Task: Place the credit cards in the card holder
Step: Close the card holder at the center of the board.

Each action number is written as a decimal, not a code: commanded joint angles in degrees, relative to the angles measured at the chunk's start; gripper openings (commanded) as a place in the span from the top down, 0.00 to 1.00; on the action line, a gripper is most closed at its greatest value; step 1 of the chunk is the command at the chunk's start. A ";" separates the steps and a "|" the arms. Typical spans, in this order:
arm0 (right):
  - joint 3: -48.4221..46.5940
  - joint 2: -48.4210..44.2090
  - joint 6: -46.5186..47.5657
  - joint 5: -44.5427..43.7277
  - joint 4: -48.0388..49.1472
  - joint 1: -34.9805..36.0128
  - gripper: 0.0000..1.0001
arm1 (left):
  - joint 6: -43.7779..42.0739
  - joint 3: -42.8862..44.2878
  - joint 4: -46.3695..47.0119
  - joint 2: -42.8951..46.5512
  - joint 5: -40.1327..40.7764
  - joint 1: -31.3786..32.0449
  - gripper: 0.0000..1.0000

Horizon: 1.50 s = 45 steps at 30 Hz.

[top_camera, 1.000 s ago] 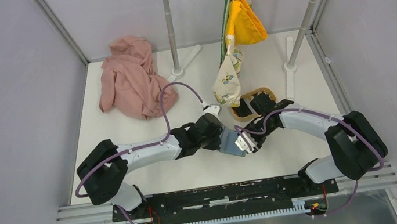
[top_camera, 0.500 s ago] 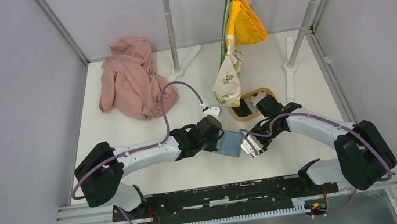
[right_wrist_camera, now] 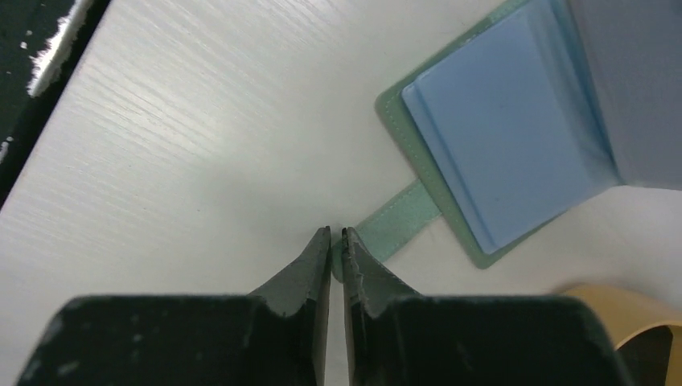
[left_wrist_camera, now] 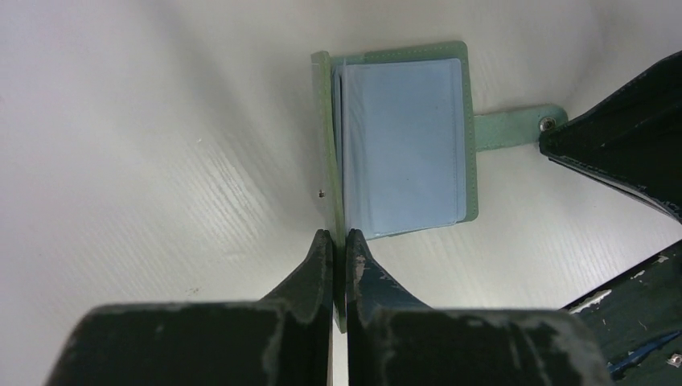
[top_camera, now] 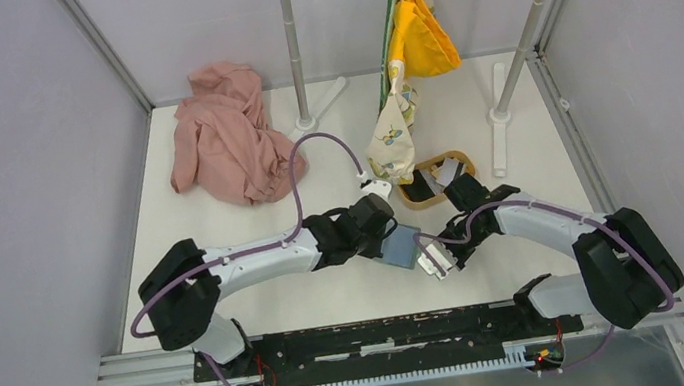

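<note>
The sage-green card holder (top_camera: 404, 243) lies open on the table between my two grippers, its pale blue inner pockets (left_wrist_camera: 402, 137) facing up. My left gripper (left_wrist_camera: 339, 235) is shut on the edge of its raised cover flap. My right gripper (right_wrist_camera: 337, 232) is shut on the end of its snap strap (right_wrist_camera: 398, 221), on the side away from the left gripper (top_camera: 386, 230). The credit cards (top_camera: 441, 177), black and white, lie in the oval wooden tray (top_camera: 462, 158) just behind the right gripper (top_camera: 435, 260). No card is in either gripper.
A pink cloth (top_camera: 227, 133) lies at the back left. Two stand poles (top_camera: 292, 38) with white feet rise at the back, and yellow and patterned cloths (top_camera: 406, 63) hang above the tray. The tray's rim (right_wrist_camera: 619, 310) shows beside the right fingers.
The right gripper has moved down toward the near right, onto the strap. The left gripper has turned slightly. The wallet still lies open between them, and more of the tray shows.
</note>
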<state>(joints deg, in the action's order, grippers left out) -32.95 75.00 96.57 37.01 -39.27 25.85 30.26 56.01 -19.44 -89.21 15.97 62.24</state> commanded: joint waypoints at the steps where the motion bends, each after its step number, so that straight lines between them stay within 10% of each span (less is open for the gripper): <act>1: 0.99 -1.69 -3.12 -3.31 5.47 -0.10 0.88 | -2.32 3.56 2.82 -3.24 -3.29 1.21 0.98; 17: 2.29 -5.98 -4.46 -1.46 9.06 -0.14 0.95 | -1.96 7.74 8.72 -9.68 -12.04 2.23 0.91; 30: -2.99 -0.63 12.85 0.69 -9.66 -1.72 0.95 | -2.36 5.39 1.35 -5.56 0.26 2.38 0.98; 45: 4.24 -2.06 -1.09 -4.40 12.01 1.67 0.95 | -2.09 3.71 10.53 -5.45 -12.68 2.41 0.91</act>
<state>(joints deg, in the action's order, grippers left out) -30.09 72.34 100.25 35.81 -34.44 26.06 29.89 59.90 -16.08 -95.20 10.63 64.29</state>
